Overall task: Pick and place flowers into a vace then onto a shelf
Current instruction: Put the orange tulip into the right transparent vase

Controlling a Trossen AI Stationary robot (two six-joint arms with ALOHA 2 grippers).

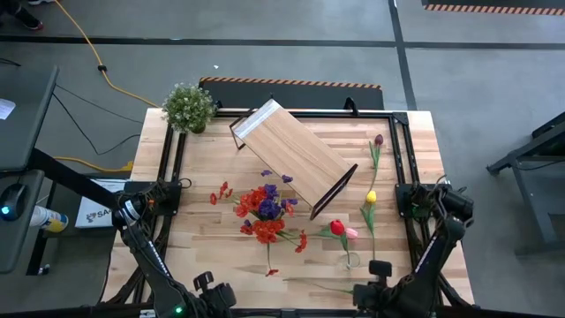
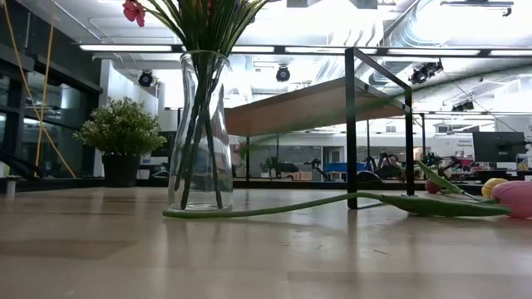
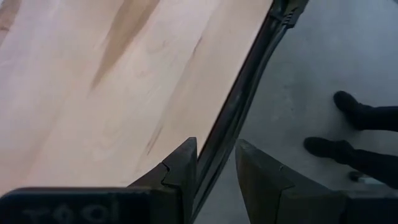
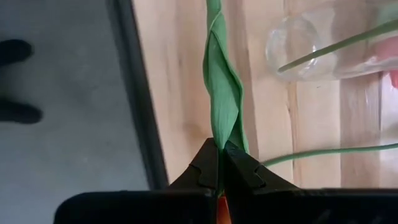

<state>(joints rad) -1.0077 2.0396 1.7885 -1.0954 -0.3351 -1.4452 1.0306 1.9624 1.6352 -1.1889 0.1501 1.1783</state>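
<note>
A glass vase stands near the table's middle with red and purple flowers in it. Another clear glass vase shows in the right wrist view, with a single stem in it. The shelf stands on its black legs behind the vase, turned at a slant. My right gripper is at the table's near right, shut on a green-stemmed tulip. That tulip's stem runs along the near edge past the vase. My left gripper hangs open over the near edge rail, at the near left, with nothing between its fingers. My right gripper pinches the tulip's green leaf and stem between its two fingertips, coming from above and pointing down. A sliver of orange shows between the fingers behind the pinch. The stem leads away low over the table, and its free end is up in the air.
Loose tulips lie at the right: maroon, yellow, red and pink. A bushy potted plant stands at the far left corner. A person's shoes are on the floor beside the near edge.
</note>
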